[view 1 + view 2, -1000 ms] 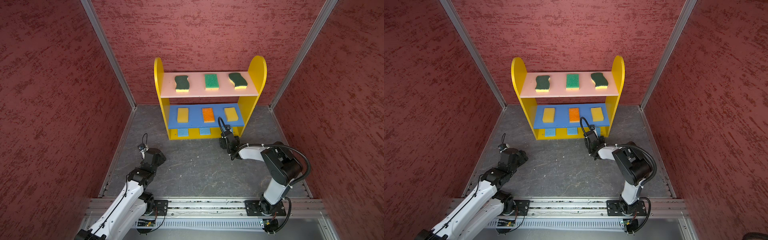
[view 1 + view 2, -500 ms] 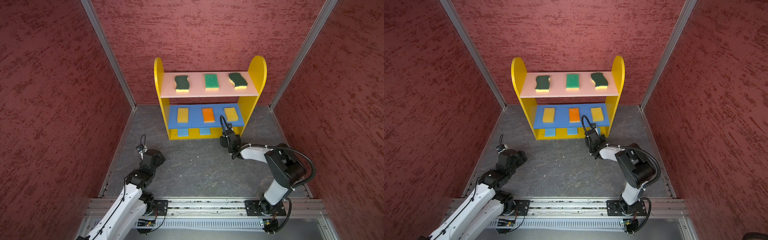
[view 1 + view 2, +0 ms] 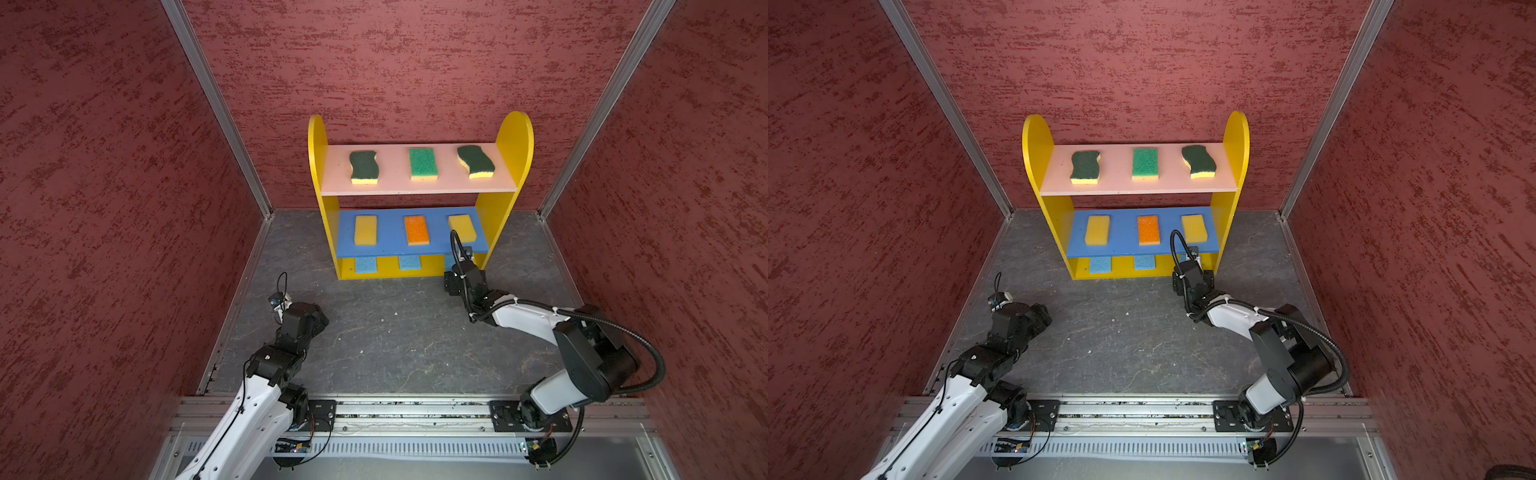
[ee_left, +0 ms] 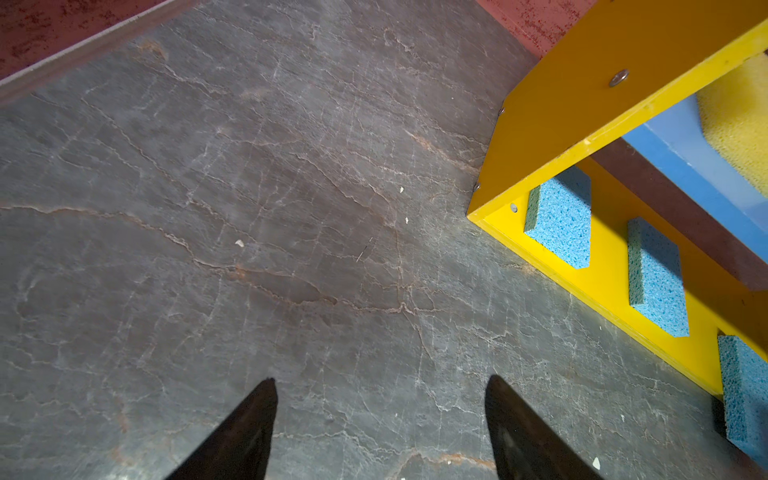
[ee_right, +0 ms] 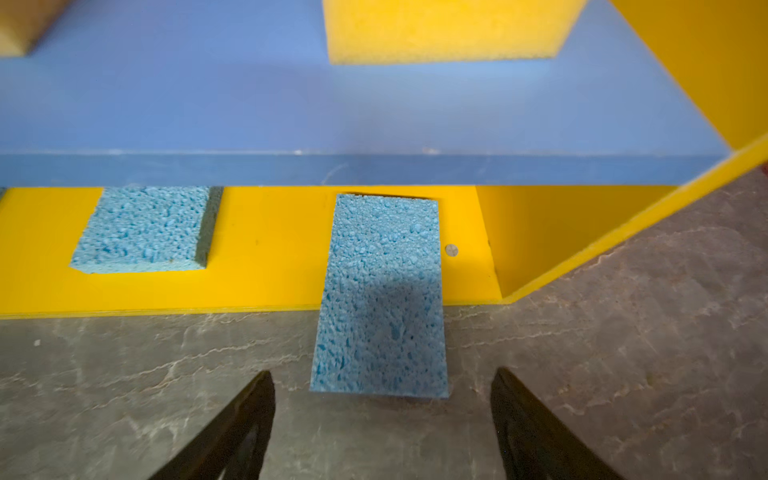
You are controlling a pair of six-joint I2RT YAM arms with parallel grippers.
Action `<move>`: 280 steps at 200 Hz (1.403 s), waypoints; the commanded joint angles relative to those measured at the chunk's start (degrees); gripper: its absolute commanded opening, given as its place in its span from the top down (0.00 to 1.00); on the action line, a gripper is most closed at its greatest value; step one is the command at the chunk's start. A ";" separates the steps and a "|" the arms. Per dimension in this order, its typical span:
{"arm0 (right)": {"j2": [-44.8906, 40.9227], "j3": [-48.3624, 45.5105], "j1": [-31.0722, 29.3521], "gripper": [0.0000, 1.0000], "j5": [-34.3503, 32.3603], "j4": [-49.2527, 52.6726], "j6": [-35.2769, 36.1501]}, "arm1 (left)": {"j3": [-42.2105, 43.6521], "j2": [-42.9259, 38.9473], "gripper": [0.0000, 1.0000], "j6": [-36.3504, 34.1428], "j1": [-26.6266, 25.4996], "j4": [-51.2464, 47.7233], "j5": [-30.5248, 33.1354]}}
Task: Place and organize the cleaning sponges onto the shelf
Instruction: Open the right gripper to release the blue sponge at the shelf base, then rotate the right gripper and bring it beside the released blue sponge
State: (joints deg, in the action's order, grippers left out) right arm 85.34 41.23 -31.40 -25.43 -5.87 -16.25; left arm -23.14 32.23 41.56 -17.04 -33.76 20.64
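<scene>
Our right claw [image 5: 382, 376] is wide apart and empty, our left claw [image 4: 380, 380] is apart too, and the blue sponge [image 5: 380, 291] sits half on the bottom of the shelf [image 5: 270, 249] and half out over the surface [image 5: 582, 374], so if we push it crooked, it may twist or slide off.

Wide-spread gripper [image 4: 381, 379] (empty) near shelf [image 4: 582, 104]

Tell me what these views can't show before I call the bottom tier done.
- Rightmost blue sponge: nearly hidden by the right arm in both top views; only the right wrist view shows it.
- Other two blue sponges: back parts under the blue board in top views.
- Left gripper: fingertips hidden beneath its own wrist in top views.
</scene>
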 commanded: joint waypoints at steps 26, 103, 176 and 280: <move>-12.32 -6.04 -0.68 0.28 9.08 3.03 -11.59 | -1.48 -0.85 0.22 -0.01 -0.19 -2.01 -0.77; -21.43 -21.43 1.71 0.70 21.42 -11.52 -26.85 | -1.48 -1.29 0.23 1.31 -2.98 -1.84 -0.34; -11.99 -29.25 9.69 1.00 32.99 -32.46 -35.56 | -0.78 2.50 0.24 1.39 -3.26 1.45 -0.26; 2.24 -31.45 12.98 1.00 33.71 -49.19 -40.35 | -0.07 7.57 0.24 1.67 -3.44 6.02 -0.08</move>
State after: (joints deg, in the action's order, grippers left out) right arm 86.02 10.33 -19.35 8.80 -49.12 -54.98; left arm -23.16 39.46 42.87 -20.08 -29.58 19.77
